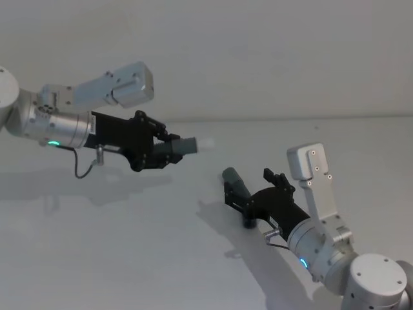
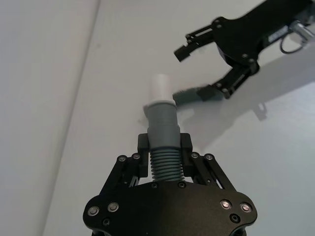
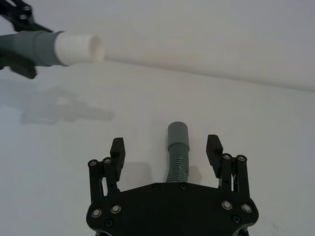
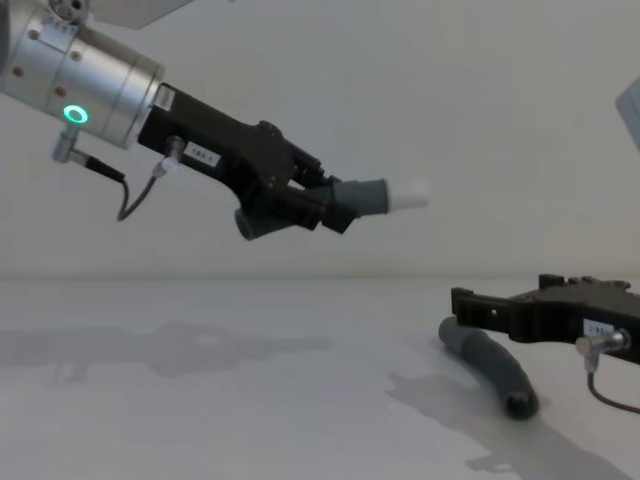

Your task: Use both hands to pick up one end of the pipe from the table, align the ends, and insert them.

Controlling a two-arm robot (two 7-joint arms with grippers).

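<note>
Upper left of the head frame, left end effector (image 1: 174,150) is gripping the white-tipped pipe piece (image 1: 188,146) aloft, closed on its ribs. Lower right, right end effector (image 1: 250,188) is straddling the second piece (image 1: 235,181), wide open; that piece is lying on the bare white tabletop (image 1: 129,245). Judging: one pickup done; second grasp, aligning, insertion remaining. Plain pale wall (image 4: 470,90) behind.

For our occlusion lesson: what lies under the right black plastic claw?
A dark grey ribbed tube piece on the white table, straddled by the open right claw. Its body hides part of the ribs.

Two hands (image 1: 169,147) (image 1: 250,187), two pipe pieces (image 1: 188,145) (image 1: 235,181), one table (image 1: 129,252).
</note>
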